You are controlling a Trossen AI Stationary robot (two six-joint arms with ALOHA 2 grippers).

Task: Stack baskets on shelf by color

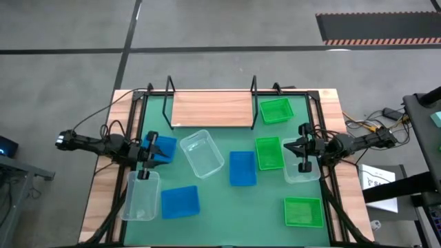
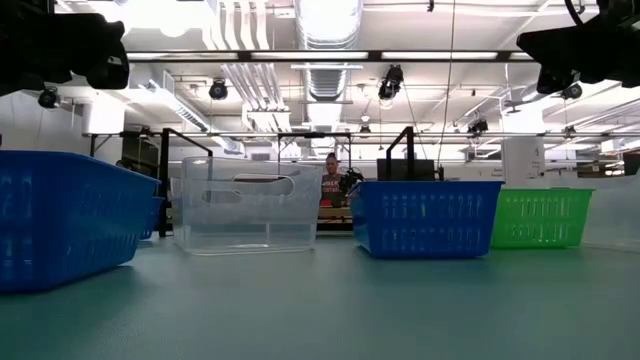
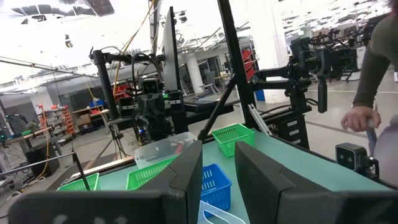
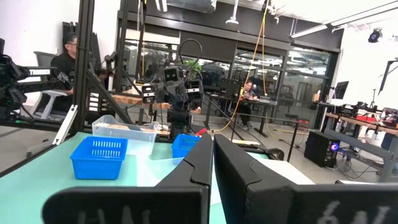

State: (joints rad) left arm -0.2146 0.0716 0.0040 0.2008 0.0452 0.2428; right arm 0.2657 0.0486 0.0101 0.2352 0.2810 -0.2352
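Note:
The wooden shelf (image 1: 210, 109) lies at the table's far edge with nothing on it. On the green mat stand three green baskets (image 1: 275, 110) (image 1: 269, 153) (image 1: 303, 211), three blue baskets (image 1: 160, 148) (image 1: 242, 168) (image 1: 180, 202) and three clear baskets (image 1: 202, 153) (image 1: 140, 195) (image 1: 301, 169). My left gripper (image 1: 146, 162) (image 3: 217, 180) hovers open at the left side, between a blue and a clear basket. My right gripper (image 1: 301, 155) (image 4: 212, 162) hovers shut over the right clear basket. Both are raised well above the mat.
Black wire uprights (image 1: 170, 89) (image 1: 254, 88) stand at the shelf's two ends. Free mat shows in the near middle (image 1: 238, 213). A person's hand (image 3: 360, 118) shows beyond the table's near side, and another person (image 4: 68, 56) sits beyond its left side.

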